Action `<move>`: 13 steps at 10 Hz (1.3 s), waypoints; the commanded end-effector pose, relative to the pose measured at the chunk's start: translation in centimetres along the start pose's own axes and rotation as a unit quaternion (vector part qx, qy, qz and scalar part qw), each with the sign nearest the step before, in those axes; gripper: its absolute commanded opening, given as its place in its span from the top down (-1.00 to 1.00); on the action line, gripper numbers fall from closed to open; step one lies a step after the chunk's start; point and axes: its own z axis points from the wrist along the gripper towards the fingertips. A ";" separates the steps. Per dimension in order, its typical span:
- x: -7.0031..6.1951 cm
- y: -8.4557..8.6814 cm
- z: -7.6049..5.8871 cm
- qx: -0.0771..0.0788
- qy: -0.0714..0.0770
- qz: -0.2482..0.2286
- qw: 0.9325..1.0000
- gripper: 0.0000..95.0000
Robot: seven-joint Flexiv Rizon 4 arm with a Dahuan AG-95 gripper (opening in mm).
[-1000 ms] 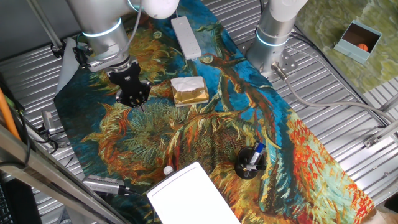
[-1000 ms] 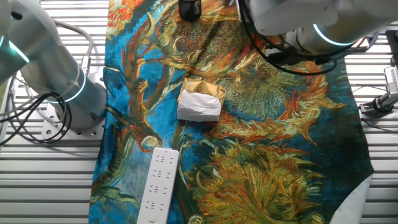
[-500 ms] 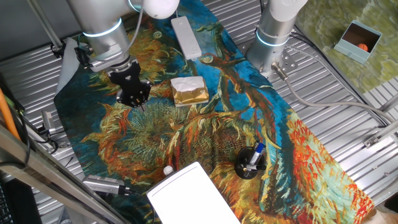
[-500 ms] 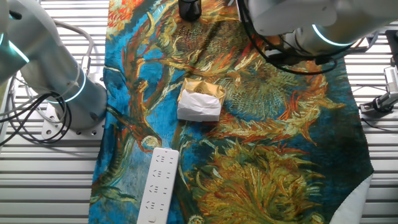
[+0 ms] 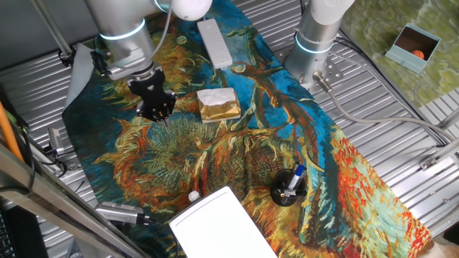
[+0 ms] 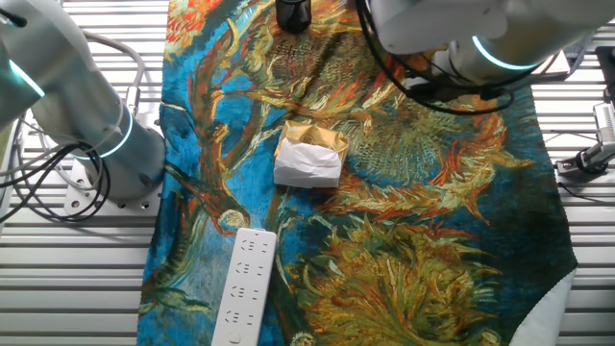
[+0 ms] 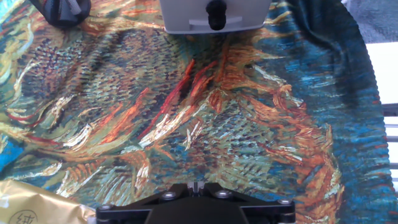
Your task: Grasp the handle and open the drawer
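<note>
Spread over a ribbed metal table (image 5: 401, 154) is a bright painted cloth (image 5: 237, 143) of blue, orange and gold, and nearly everything I deal with sits on it. My gripper (image 5: 155, 109) hangs over the cloth's far-left part in one fixed view, close to its left edge, with the fingers pointed down; they are pressed together, and the hand view shows the black base of my hand at the bottom edge.

Just to the right of my gripper lies the small gold-and-white block (image 5: 218, 104), apart from me, and its gold corner shows in the bottom-left of the hand view. Beyond it, near the cloth's far edge, lies the long white bar (image 5: 214, 41).

The drawer (image 5: 222, 226) belongs to a plain white box at the near edge of the cloth, well apart from my gripper. Its handle (image 5: 193, 196), a small round knob, shows at the box's upper-left side. In the hand view the drawer front (image 7: 214, 15) sits at the top edge, with the handle (image 7: 216, 10) dark against it, straight ahead of me.

Between me and that front is open patterned cloth. The black round pen holder (image 5: 289, 188) stands to the right of the box, near it but not touching.
</note>
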 end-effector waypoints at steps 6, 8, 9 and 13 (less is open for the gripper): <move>-0.1 0.1 -0.4 0.004 0.000 0.021 1.000 1.00; -0.1 0.1 -0.4 0.004 0.003 0.024 1.000 1.00; -0.1 0.1 -0.4 0.004 0.003 0.025 1.000 1.00; -0.1 0.6 -0.5 -0.001 0.000 0.013 1.000 1.00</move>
